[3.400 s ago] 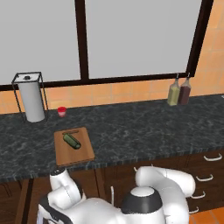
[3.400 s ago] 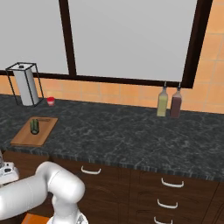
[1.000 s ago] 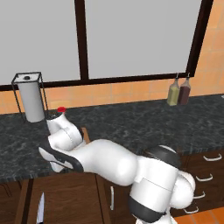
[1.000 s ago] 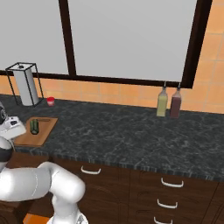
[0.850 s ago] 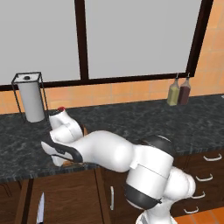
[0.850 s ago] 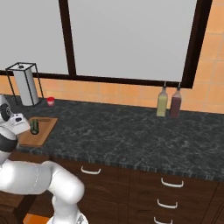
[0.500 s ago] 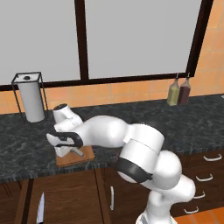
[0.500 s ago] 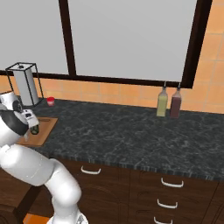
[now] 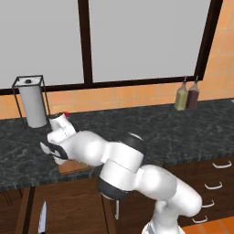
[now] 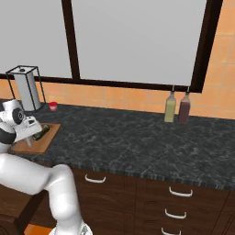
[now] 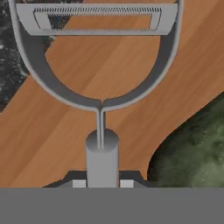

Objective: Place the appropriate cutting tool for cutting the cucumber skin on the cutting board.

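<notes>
In the hand view, my gripper (image 11: pixel 101 183) is shut on the slim grey handle of the cutting tool, the silver peeler (image 11: pixel 101 151). Its looped head points away from me over the brown wooden cutting board (image 11: pixel 109 78). The dark green cucumber (image 11: pixel 192 148) lies on the board just right of the peeler's handle. From the right base view, my gripper (image 10: pixel 28 137) hangs over the near part of the cutting board (image 10: pixel 40 144), with the cucumber (image 10: pixel 44 132) just beyond it. In the left base view my arm covers most of the cutting board (image 9: pixel 73 167).
A paper towel holder (image 10: pixel 27 89) stands behind the board, with a small red thing (image 10: pixel 53 106) beside it. Two bottles (image 10: pixel 176 108) stand at the back right of the black counter (image 10: pixel 137 142). A knife (image 9: pixel 42 218) shows below the counter's edge at lower left.
My arm rose from below the counter and swung over the cutting board with the peeler in the gripper. In the last half second the hand settled lower over the board's near part.
</notes>
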You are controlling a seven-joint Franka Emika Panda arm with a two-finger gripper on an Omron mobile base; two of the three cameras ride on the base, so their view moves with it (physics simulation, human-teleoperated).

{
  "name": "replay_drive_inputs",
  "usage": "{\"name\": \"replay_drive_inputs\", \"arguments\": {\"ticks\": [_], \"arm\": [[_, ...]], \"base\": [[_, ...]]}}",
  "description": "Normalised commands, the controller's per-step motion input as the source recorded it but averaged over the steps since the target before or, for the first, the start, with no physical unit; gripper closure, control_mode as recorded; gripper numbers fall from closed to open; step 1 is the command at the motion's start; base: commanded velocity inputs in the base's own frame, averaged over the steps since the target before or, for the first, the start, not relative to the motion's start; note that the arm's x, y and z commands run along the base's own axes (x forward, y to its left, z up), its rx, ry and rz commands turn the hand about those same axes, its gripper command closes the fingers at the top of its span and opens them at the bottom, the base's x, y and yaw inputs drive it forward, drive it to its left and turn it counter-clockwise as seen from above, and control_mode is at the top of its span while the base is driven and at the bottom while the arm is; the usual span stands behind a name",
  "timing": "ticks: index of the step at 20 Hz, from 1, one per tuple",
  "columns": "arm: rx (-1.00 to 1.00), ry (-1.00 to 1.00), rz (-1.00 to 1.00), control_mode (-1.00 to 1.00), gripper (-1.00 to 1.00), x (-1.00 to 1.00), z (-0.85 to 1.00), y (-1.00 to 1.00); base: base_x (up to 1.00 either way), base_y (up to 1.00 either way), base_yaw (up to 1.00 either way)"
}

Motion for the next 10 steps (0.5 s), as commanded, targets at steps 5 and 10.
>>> {"name": "replay_drive_inputs", "arguments": {"ticks": [5, 10], "arm": [[-0.01, 0.0, -0.01, -1.0, -1.0, -0.05, -0.08, -0.22], [0.0, -0.09, 0.0, -1.0, -1.0, -0.35, 0.75, -0.76]], "base": [[0.0, 0.0, 0.0], [0.0, 0.0, 0.0]]}}
